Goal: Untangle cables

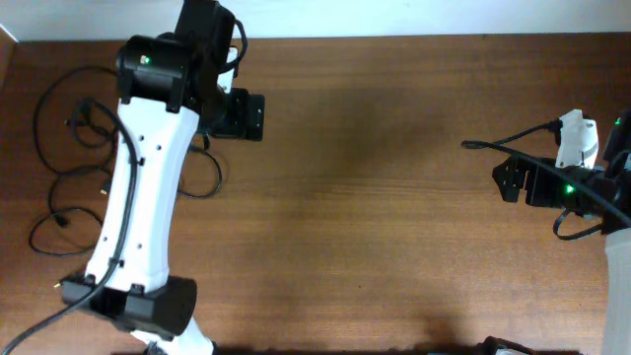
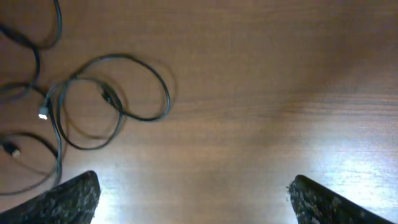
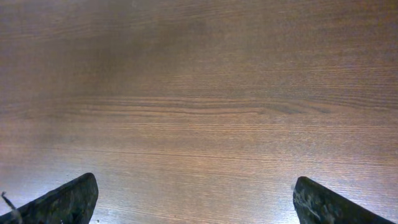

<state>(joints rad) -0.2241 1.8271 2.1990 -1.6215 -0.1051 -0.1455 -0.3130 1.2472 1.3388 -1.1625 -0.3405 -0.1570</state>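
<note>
open tabletop (image 1: 375, 197) centre, cables (image 1: 71, 176) sprawled far left under left arm (image 1: 143, 197)
</note>
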